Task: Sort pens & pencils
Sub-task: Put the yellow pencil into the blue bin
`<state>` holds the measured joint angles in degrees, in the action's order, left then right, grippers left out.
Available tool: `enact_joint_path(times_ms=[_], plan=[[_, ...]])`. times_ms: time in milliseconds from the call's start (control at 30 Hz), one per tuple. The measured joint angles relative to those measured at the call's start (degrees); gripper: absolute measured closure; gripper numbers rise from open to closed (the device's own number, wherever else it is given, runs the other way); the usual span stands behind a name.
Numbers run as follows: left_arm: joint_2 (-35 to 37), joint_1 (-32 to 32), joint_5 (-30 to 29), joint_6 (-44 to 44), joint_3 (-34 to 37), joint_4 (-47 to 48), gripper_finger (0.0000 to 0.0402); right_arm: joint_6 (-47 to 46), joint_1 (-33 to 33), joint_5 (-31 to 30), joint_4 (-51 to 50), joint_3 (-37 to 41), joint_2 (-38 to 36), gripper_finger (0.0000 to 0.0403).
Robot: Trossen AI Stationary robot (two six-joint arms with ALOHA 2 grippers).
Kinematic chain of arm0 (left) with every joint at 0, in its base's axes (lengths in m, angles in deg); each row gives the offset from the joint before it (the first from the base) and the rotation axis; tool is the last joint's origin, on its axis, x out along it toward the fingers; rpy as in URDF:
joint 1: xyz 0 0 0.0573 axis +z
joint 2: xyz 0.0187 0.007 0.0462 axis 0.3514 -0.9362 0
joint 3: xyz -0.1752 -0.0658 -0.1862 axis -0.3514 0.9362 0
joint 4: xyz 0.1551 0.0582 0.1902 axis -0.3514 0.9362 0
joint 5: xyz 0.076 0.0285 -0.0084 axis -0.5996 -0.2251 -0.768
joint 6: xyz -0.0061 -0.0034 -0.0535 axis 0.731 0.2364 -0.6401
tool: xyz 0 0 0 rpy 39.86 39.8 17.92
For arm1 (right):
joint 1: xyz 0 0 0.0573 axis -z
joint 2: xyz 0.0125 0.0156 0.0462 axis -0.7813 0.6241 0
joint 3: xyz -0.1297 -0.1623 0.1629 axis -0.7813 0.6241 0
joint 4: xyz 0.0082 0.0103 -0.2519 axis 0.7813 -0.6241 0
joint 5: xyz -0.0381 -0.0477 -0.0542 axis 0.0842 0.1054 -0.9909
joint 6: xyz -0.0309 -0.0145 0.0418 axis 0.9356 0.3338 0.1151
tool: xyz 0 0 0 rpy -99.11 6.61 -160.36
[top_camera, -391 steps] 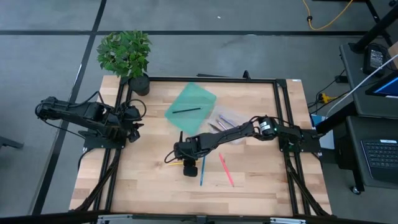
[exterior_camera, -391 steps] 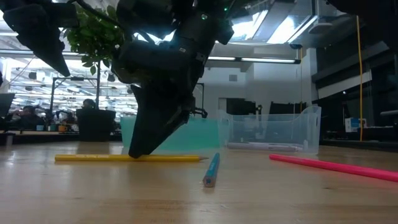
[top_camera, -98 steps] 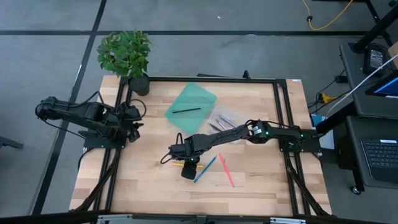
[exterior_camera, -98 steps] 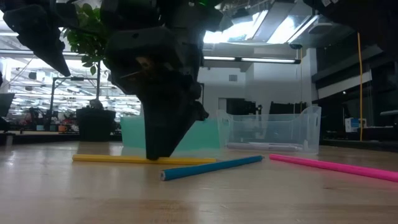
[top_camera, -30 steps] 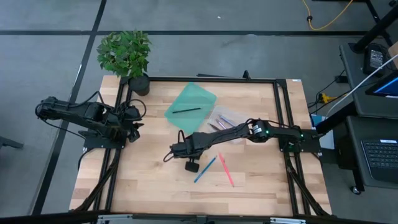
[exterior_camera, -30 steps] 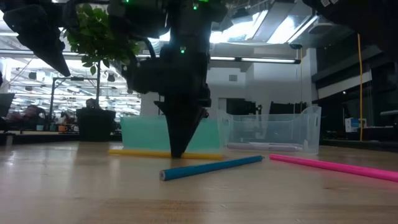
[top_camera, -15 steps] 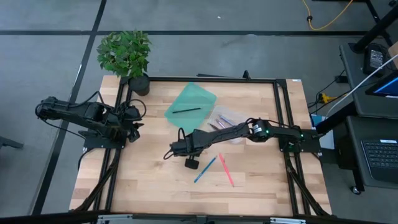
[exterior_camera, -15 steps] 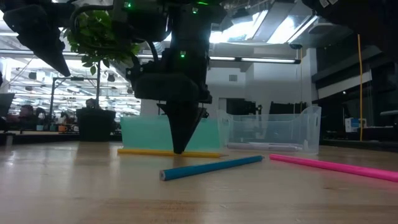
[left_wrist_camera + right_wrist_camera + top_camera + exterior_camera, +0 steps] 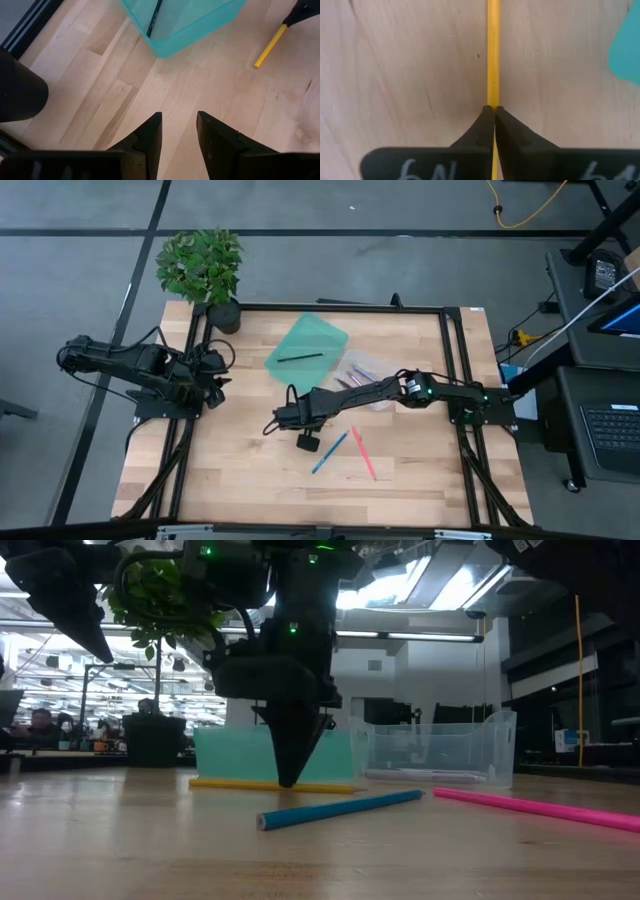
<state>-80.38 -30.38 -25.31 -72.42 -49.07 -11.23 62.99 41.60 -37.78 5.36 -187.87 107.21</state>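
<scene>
The yellow stick (image 9: 240, 784) is level, at table height. My right gripper (image 9: 290, 780) (image 9: 285, 423) stands over it near the table's middle and is shut on nothing. A blue stick (image 9: 329, 452) and a pink stick (image 9: 363, 454) lie flat on the table nearer the near edge. A black stick (image 9: 300, 357) lies in the teal tray (image 9: 320, 335). Several more sticks lie in the clear tray (image 9: 362, 370). My left gripper (image 9: 177, 131) waits open at the table's left edge, touching nothing. My right gripper has its two closed fingertips over the yellow stick near its middle (image 9: 493, 100). The fingers come from above, pointing down, both tips together over the shaft. The stick stays level at table height; whether it is clear of the wood I cannot tell.
A potted plant (image 9: 200, 265) stands at the far left corner. The teal tray and the clear tray (image 9: 440, 750) sit toward the far edge, behind the right gripper. Bare wood lies along the near edge and on the left half.
My right gripper, now shut over the yellow stick, has shifted a little toward the far edge and taken the stick with it. The blue stick has turned; the pink stick has stayed where it was.
</scene>
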Motion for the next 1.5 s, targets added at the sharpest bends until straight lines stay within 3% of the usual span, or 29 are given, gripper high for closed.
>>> enact_joint_path(times_ms=[400, 700, 1000, 1200, 1400, 1500], plan=[[0.0, 0.0, 0.0, 0.0, 0.0, 0.0, 0.0286, -0.1, -0.1, 0.3, 0.5, 0.0, 0.1, 0.0331], [0.0, 0.0, 0.0, 0.0, 0.0, 0.0, 0.0286, 0.0, -0.1, 0.4, 0.8, 0.0, 0.1, 0.0383], [0.0, 0.0, 0.0, 0.0, 0.0, 0.0, 0.0286, -0.2, -0.2, 0.4, 1.6, 0.1, 0.1, 0.0344], [0.0, 0.0, 0.0, 0.0, 0.0, 0.0, 0.0286, 0.1, -0.2, 0.4, 1.6, 0.1, 0.1, 0.0390], [0.0, 0.0, 0.0, 0.0, 0.0, 0.0, 0.0286, -0.3, -0.2, 0.3, 1.7, 0.1, 0.1, 0.0371], [0.0, 0.0, 0.0, 0.0, 0.0, 0.0, 0.0286, -0.3, -0.2, 0.3, 1.8, 0.1, 0.1, 0.0381]])
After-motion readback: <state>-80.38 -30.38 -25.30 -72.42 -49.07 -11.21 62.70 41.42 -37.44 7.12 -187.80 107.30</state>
